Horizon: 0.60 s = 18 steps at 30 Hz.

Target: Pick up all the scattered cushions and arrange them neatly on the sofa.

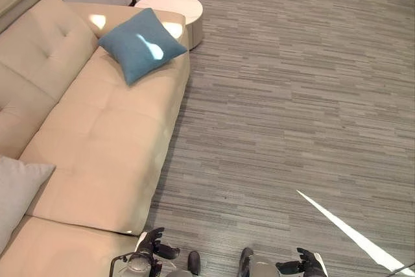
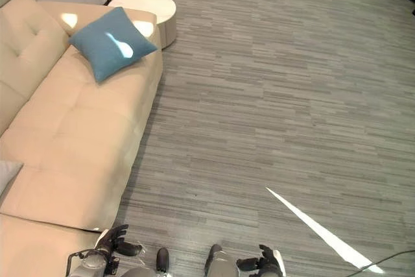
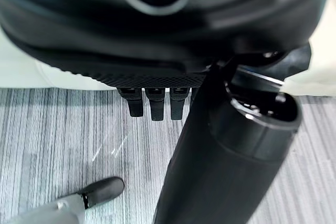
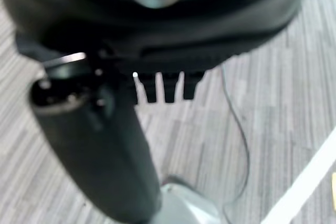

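We see both arms hanging low at the near edge of the head views, wrists down by our sides. Our left hand [image 1: 154, 243] has its dark fingers [image 3: 152, 106] straight and relaxed, the thumb standing out beside them, holding nothing. Our right hand [image 1: 308, 264] is likewise relaxed, its fingers [image 4: 167, 90] straight in a row and empty, thumb out.

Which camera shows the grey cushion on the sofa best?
The left eye view: the grey cushion shows a broad corner on the beige sofa. The right eye view catches a sliver of it at the edge.
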Motion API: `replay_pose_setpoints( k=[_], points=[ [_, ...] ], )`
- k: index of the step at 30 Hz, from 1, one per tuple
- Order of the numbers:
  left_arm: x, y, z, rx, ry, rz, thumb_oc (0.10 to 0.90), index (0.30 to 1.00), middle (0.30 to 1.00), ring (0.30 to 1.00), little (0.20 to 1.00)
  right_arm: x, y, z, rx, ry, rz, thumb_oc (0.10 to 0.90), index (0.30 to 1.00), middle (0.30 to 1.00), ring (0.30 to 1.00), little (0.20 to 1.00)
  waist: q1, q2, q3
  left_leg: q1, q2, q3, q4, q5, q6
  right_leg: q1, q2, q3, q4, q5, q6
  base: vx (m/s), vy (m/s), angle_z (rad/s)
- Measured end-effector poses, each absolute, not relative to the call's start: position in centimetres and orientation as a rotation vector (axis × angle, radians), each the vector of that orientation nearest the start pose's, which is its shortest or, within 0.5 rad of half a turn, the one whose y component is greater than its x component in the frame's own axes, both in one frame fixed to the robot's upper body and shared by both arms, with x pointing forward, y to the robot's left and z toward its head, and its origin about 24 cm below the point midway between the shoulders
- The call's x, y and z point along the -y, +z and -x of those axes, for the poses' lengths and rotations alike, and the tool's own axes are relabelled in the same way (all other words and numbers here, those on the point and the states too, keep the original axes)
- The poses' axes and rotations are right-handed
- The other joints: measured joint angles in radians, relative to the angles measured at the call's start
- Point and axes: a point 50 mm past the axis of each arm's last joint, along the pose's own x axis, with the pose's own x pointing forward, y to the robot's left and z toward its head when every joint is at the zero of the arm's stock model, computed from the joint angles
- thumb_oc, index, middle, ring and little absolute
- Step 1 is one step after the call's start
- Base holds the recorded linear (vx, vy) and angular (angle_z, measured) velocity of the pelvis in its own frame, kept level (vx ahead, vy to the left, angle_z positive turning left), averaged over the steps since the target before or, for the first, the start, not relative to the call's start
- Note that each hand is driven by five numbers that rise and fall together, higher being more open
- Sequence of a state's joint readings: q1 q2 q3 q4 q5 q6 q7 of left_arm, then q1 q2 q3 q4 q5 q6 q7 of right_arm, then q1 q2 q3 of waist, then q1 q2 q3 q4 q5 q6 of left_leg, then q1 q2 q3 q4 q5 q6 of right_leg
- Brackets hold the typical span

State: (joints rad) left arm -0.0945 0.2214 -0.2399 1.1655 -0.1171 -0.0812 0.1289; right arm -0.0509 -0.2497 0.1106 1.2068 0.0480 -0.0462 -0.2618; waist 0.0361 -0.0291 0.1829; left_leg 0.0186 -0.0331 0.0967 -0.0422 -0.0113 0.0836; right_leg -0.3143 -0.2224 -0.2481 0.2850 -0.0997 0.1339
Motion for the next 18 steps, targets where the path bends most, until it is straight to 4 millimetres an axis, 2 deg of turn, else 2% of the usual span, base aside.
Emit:
replay_pose_setpoints(
  k=[3,5,6,7,8,9,10,11,13,14,15,16,17,18],
  points=[
    [-22.0,-14.7,-14.1,-1.012,0.110,-0.296,0.800,0.900,0.900,0.900,0.900,24.9,-14.7,-12.1,-1.066,-0.301,0.395,0.800,0.900,0.900,0.900,0.900,-0.023,-0.011,0.002,0.012,0.005,-0.014,0.007,-0.033,-0.020,-0.030,0.019,0.001,-0.140,0.086,0.019,0.30,-0.136,0.13],
    [-22.2,-14.9,-13.5,-1.029,0.118,-0.295,0.800,0.900,0.900,0.900,0.900,25.0,-15.2,-10.4,-1.118,-0.304,0.396,0.800,0.900,0.900,0.900,0.900,-0.035,-0.027,-0.005,0.061,0.003,-0.040,-0.016,-0.049,-0.049,-0.008,0.021,-0.021,-0.224,0.162,0.004,0.35,-0.177,0.60],
    [-21.4,-15.6,-11.9,-1.070,0.110,-0.270,0.800,0.900,0.900,0.900,0.900,25.2,-15.5,-8.9,-1.160,-0.308,0.400,0.800,0.900,0.900,0.900,0.900,-0.047,0.002,-0.019,0.113,0.049,-0.067,-0.006,-0.083,-0.082,0.048,0.062,-0.021,-0.218,0.240,-0.049,0.36,-0.242,0.58],
    [-21.3,-15.7,-11.6,-1.081,0.109,-0.261,0.800,0.900,0.900,0.900,0.900,25.2,-15.6,-8.5,-1.170,-0.310,0.399,0.800,0.900,0.900,0.900,0.900,-0.051,0.020,-0.030,0.109,0.077,-0.077,0.039,-0.095,-0.101,0.080,0.090,-0.024,-0.230,0.234,-0.058,0.29,-0.283,0.50],
    [-21.2,-15.7,-11.7,-1.078,0.109,-0.259,0.800,0.900,0.900,0.900,0.900,25.0,-15.6,-8.4,-1.171,-0.308,0.394,0.800,0.900,0.900,0.900,0.900,-0.046,0.013,-0.033,0.085,0.091,-0.077,0.131,-0.091,-0.110,0.125,0.108,-0.029,-0.266,0.229,-0.068,0.15,-0.248,0.35],
    [-21.3,-15.6,-11.9,-1.071,0.110,-0.261,0.800,0.900,0.900,0.900,0.900,25.0,-15.6,-8.7,-1.162,-0.309,0.389,0.800,0.900,0.900,0.900,0.900,-0.043,0.000,-0.043,0.019,0.093,-0.078,0.270,-0.088,-0.131,0.160,0.113,-0.042,-0.301,0.237,-0.085,0.08,-0.178,0.29],
    [-21.2,-15.5,-12.4,-1.058,0.110,-0.254,0.800,0.900,0.900,0.900,0.900,25.0,-15.5,-8.8,-1.153,-0.313,0.386,0.800,0.900,0.900,0.900,0.900,-0.042,-0.017,-0.051,-0.072,0.092,-0.078,0.442,-0.070,-0.164,0.173,0.114,-0.049,-0.316,0.234,-0.122,0.12,-0.189,0.08],
    [-21.0,-15.1,-13.6,-1.017,0.111,-0.238,0.800,0.900,0.900,0.900,0.900,25.4,-15.2,-9.7,-1.124,-0.327,0.389,0.800,0.900,0.900,0.900,0.900,-0.016,-0.025,-0.054,-0.208,0.107,-0.086,0.689,-0.055,-0.210,0.190,0.122,-0.051,-0.324,0.239,-0.174,0.08,-0.103,-0.16],
    [-20.5,-14.9,-14.1,-0.993,0.097,-0.231,0.800,0.900,0.900,0.900,0.900,25.9,-14.7,-10.9,-1.078,-0.332,0.401,0.800,0.900,0.900,0.900,0.900,-0.001,-0.024,-0.054,-0.284,0.108,-0.107,0.757,-0.048,-0.212,0.215,0.138,-0.050,-0.327,0.213,-0.205,0.21,-0.109,-0.19],
    [-20.1,-14.8,-14.6,-0.978,0.087,-0.225,0.800,0.900,0.900,0.900,0.900,26.0,-14.5,-11.4,-1.056,-0.332,0.405,0.800,0.900,0.900,0.900,0.900,0.000,-0.020,-0.052,-0.322,0.113,-0.100,0.787,-0.053,-0.214,0.240,0.147,-0.052,-0.342,0.186,-0.209,0.28,-0.076,0.13],
    [-20.0,-14.6,-14.9,-0.967,0.083,-0.221,0.800,0.900,0.900,0.900,0.900,25.9,-14.4,-11.9,-1.047,-0.335,0.400,0.800,0.900,0.900,0.900,0.900,-0.001,-0.024,-0.050,-0.341,0.115,-0.090,0.784,-0.054,-0.211,0.266,0.151,-0.054,-0.355,0.165,-0.213,0.21,-0.016,0.20],
    [-19.7,-14.5,-15.3,-0.952,0.075,-0.218,0.800,0.900,0.900,0.900,0.900,25.9,-14.6,-11.5,-1.065,-0.337,0.396,0.800,0.900,0.900,0.900,0.900,0.003,-0.031,-0.047,-0.362,0.126,-0.062,0.750,-0.057,-0.197,0.301,0.161,-0.066,-0.369,0.161,-0.220,0.32,-0.005,0.21],
    [-19.6,-14.4,-15.6,-0.937,0.081,-0.205,0.800,0.900,0.900,0.900,0.900,25.6,-14.6,-11.5,-1.067,-0.336,0.387,0.800,0.900,0.900,0.900,0.900,0.006,-0.037,-0.045,-0.380,0.123,-0.039,0.654,-0.054,-0.193,0.331,0.171,-0.077,-0.381,0.146,-0.214,0.41,0.037,0.15],
    [-19.5,-14.3,-15.6,-0.936,0.074,-0.212,0.800,0.900,0.900,0.900,0.900,25.4,-14.6,-11.8,-1.059,-0.327,0.387,0.800,0.900,0.900,0.900,0.900,0.007,-0.034,-0.046,-0.376,0.124,0.001,0.466,-0.038,-0.175,0.351,0.185,-0.083,-0.384,0.125,-0.206,0.41,0.057,0.14]
  ],
)
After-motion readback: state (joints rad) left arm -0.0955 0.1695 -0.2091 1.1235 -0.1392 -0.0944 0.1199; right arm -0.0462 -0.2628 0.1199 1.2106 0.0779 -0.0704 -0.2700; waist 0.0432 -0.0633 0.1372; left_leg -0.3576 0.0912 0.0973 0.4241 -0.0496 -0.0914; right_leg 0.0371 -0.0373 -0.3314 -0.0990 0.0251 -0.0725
